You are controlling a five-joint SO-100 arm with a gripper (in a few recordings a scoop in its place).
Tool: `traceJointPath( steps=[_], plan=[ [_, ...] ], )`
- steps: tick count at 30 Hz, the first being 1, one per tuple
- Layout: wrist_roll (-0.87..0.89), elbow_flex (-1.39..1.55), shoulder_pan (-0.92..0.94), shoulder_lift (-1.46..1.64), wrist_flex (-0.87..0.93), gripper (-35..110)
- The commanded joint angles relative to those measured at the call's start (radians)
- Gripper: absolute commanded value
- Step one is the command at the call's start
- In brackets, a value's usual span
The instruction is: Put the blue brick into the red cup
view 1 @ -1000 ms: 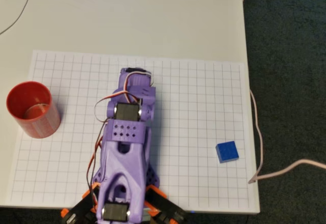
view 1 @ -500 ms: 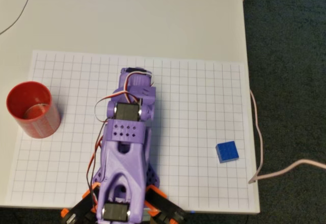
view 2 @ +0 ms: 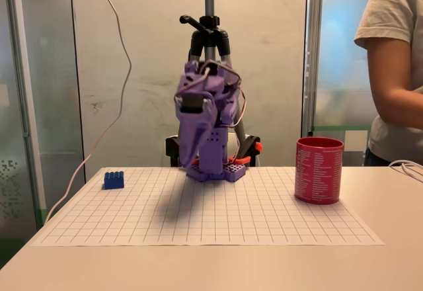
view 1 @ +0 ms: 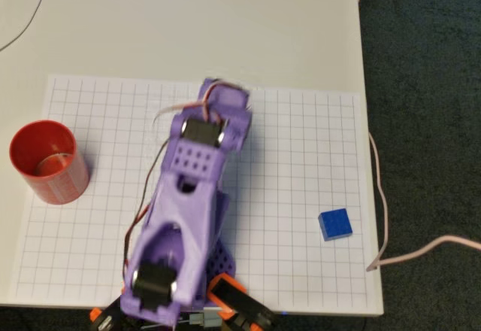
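Note:
The blue brick (view 1: pixel 335 224) lies on the grid sheet near the right edge in the overhead view, and at the far left (view 2: pixel 114 180) in the fixed view. Opposite it, the red cup (view 1: pixel 45 162) stands upright at the sheet's left edge, on the right (view 2: pixel 319 170) in the fixed view. My purple arm (view 1: pixel 197 173) rises from its base between them. Well above the sheet hangs the gripper (view 2: pixel 189 162), pointing down. Its fingers look closed to a single tapered tip with nothing in them. It is far from both brick and cup.
The white grid sheet (view 1: pixel 285 143) covers the table up to its right edge, where a pale cable (view 1: pixel 379 195) hangs. A tripod (view 2: pixel 209 33) stands behind the arm's base. A person (view 2: pixel 396 73) stands at the right of the fixed view, past the cup.
The arm has lifted out of its folded pose and swung, with the wrist moving up and to the right in the overhead view. Brick and cup have not moved.

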Motion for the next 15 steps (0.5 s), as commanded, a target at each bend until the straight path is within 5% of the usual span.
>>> traceJointPath(
  steps=[1,7,15],
  plan=[
    [0.034,-0.466,0.124,-0.175,0.081,0],
    [0.118,-0.769,0.35,-0.436,0.118,0],
    [0.207,-0.713,0.706,-0.494,0.196,0]
  ],
)
